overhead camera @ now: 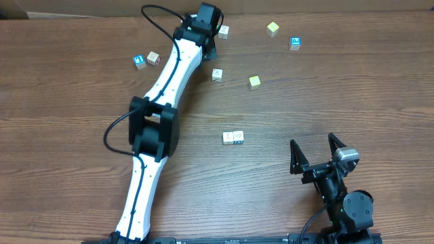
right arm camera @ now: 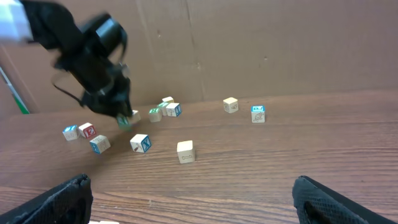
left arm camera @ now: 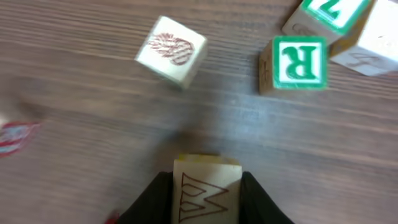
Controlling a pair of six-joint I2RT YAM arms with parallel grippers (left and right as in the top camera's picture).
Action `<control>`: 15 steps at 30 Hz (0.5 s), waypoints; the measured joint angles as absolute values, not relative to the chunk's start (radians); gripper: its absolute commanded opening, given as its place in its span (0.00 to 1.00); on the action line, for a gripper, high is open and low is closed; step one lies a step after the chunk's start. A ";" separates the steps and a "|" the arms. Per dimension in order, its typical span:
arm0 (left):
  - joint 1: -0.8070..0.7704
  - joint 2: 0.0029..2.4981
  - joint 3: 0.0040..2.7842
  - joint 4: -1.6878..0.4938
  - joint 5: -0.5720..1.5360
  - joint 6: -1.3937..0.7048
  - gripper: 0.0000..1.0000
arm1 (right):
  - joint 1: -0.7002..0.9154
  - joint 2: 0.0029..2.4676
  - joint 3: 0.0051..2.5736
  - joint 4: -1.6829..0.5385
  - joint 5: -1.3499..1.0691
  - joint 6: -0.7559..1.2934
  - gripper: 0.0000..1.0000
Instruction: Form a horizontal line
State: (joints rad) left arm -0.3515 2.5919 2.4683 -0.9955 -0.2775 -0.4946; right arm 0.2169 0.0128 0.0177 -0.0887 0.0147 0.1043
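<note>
Two pale wooden cubes touch side by side as a short horizontal line [overhead camera: 233,137] in the middle of the table. My left gripper [overhead camera: 209,45] reaches to the far side; in the left wrist view its black fingers [left arm camera: 149,202] press both sides of a pale cube [left arm camera: 207,193] with a brown-outlined letter. The arm hides that cube from overhead. My right gripper [overhead camera: 312,141] hovers open and empty near the front right, its fingertips [right arm camera: 62,199] spread wide over bare wood.
Single cubes lie scattered at the back: one by the left gripper [overhead camera: 223,31], a yellowish one [overhead camera: 272,28], a blue one [overhead camera: 295,43], a pair at left [overhead camera: 146,59], two nearer the middle [overhead camera: 217,74] [overhead camera: 254,82]. A pineapple-print cube [left arm camera: 171,50] and a green R cube [left arm camera: 298,62] lie ahead of the left gripper.
</note>
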 measured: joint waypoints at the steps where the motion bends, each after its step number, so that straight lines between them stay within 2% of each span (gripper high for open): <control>1: -0.352 2.566 2.468 -1.016 -0.277 -0.495 0.24 | 0.217 0.013 0.018 -0.090 0.014 0.104 1.00; 15: -0.352 2.159 2.467 -1.485 -0.152 -0.495 0.30 | 0.217 0.013 0.018 -0.089 0.015 0.104 1.00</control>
